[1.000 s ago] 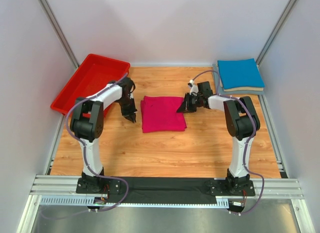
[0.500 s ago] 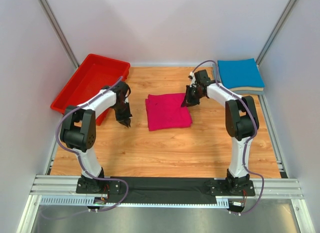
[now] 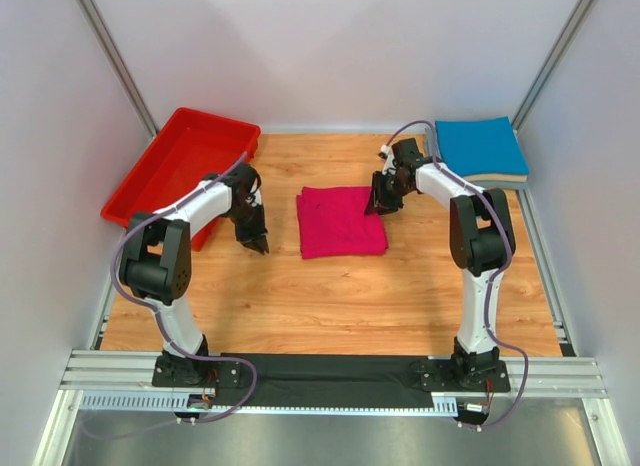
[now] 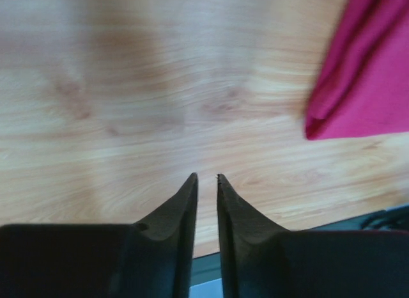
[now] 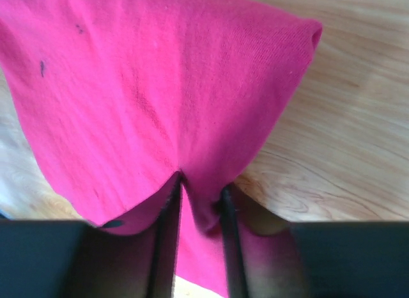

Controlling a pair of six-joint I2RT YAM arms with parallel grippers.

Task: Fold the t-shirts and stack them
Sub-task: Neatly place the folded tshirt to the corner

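Note:
The folded magenta-pink t-shirt (image 3: 340, 222) lies flat on the wooden table at the centre. My right gripper (image 3: 378, 204) is slightly open around its far right corner; the right wrist view shows the pink cloth (image 5: 160, 100) between the fingers. My left gripper (image 3: 257, 241) is nearly shut and empty, just above the table to the left of the shirt, apart from it. The left wrist view shows the shirt's corner (image 4: 364, 87) at the upper right. A folded bright blue t-shirt (image 3: 478, 146) lies on a stack at the back right, over a tan folded one (image 3: 495, 179).
A red plastic bin (image 3: 182, 161) stands at the back left, close behind my left arm. White walls enclose the table on three sides. A metal rail (image 3: 330, 381) runs along the near edge.
My right gripper has dragged the pink shirt to the right and towards the back. My left gripper has stayed about where it was and is just beginning to open.

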